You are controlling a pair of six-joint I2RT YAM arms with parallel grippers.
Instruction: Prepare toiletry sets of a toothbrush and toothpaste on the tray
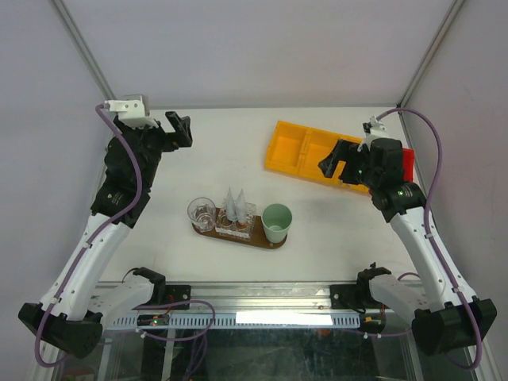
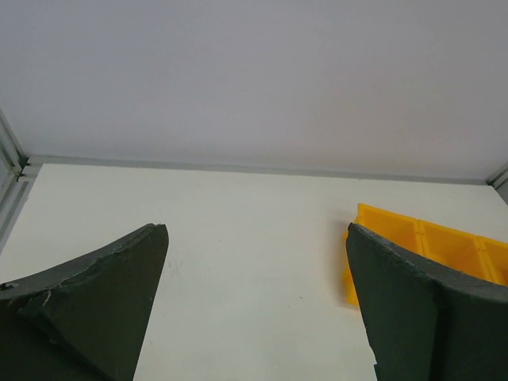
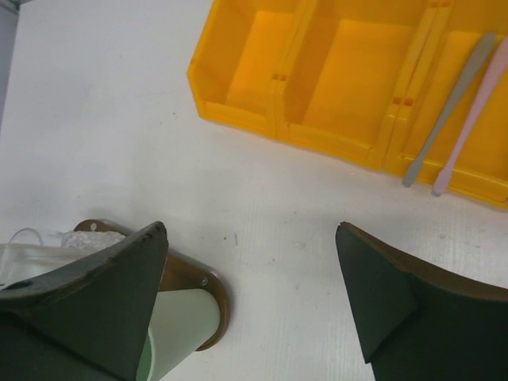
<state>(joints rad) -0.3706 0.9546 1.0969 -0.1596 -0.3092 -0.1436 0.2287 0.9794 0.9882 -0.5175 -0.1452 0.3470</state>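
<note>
Wide open and empty, the right gripper (image 3: 250,230) is held before the bin (image 3: 262,55); two brushes (image 3: 449,111) are laid beyond, rightward; the tray (image 3: 216,298) is seen near left.

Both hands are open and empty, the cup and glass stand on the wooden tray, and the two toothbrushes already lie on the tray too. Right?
No. The grey toothbrush and the pink toothbrush lie in the yellow bin, not on the tray, as the right wrist view shows. The rest stands.
</note>
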